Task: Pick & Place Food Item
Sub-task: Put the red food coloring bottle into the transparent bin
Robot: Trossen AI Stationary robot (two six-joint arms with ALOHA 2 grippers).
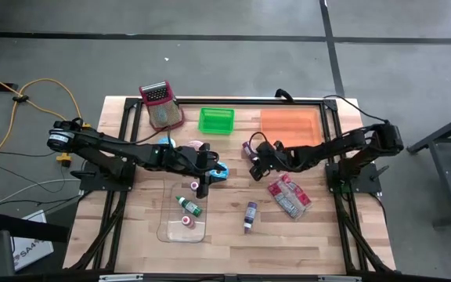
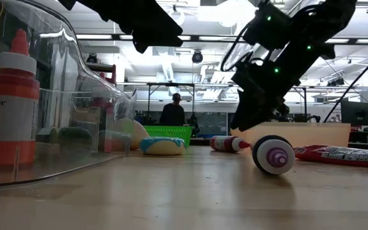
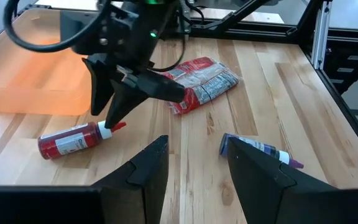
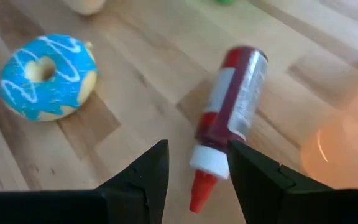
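Note:
A red sauce bottle (image 4: 232,102) with a white cap and red nozzle lies on its side on the wooden table, right of centre (image 1: 248,147). My right gripper (image 4: 194,180) is open and slants down over the bottle's cap end, one finger on each side of the cap (image 4: 205,163). A blue-iced donut (image 4: 45,74) lies flat to its left. My left gripper (image 3: 194,146) hangs open above the table near the donut (image 1: 219,172), with nothing between its fingers. My right gripper comes at the bottle's cap end (image 3: 107,129) slanting down from the table's right side. I cannot tell whether its fingertips (image 3: 112,115) touch the cap. The bottle lies flat on the table.
A red snack packet (image 1: 288,196) and a purple-capped bottle (image 1: 250,213) lie near the right gripper. A clear tray (image 1: 171,231) holding small bottles stands front left. A green basket (image 1: 216,120), an orange bin (image 1: 290,125) and a red box grater line the far edge.

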